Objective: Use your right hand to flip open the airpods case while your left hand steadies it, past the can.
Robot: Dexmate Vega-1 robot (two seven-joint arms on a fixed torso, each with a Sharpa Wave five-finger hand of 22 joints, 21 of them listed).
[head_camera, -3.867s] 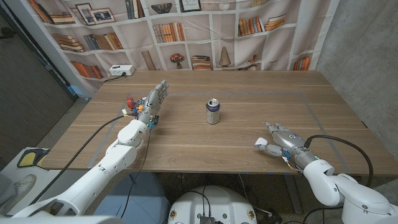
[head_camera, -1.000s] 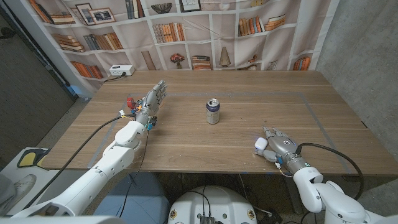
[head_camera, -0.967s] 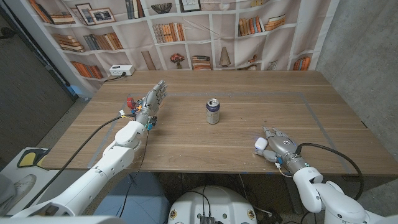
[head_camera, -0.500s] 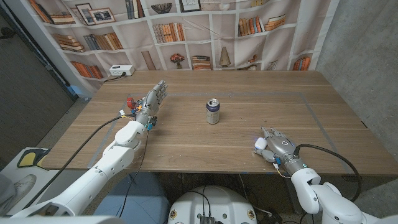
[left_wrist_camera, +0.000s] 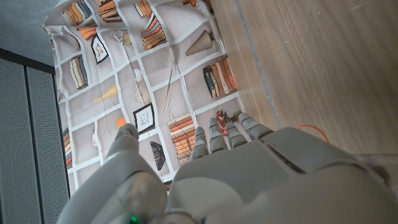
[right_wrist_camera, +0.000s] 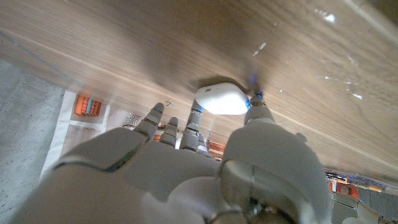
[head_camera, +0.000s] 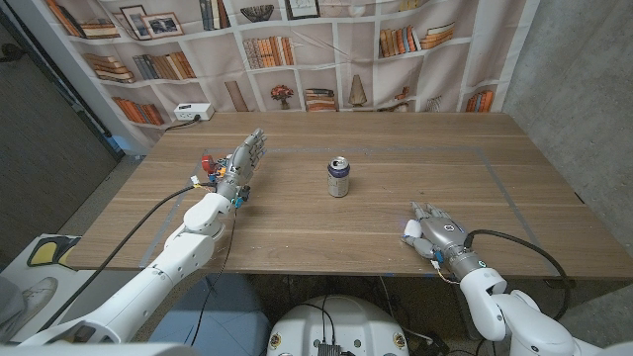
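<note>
Wooden desk [head_camera: 297,213] in the head view carried a can [head_camera: 339,177] upright near its middle; whatever was printed on it was too small to read. The right robot hand [head_camera: 433,233] lay near the desk's front edge, with the white airpods case [head_camera: 411,229] touching its thumb side. Compared with 3.9 s earlier, that hand had come down onto the desk beside the case, still open; whether it gripped the case or only touched it I could not tell. The left robot hand [head_camera: 238,162] stayed where it was at the far left, standing on edge, fingers straight and apart, holding nothing, well apart from can and case.

From the left wrist view, the left robot hand [left_wrist_camera: 236,168] showed extended fingers above the wood, grasping nothing.

From the right wrist view, the right robot hand [right_wrist_camera: 186,168] had its thumb tip against the closed airpods case [right_wrist_camera: 222,99], which rested on the desk beside the other fingers.
</note>
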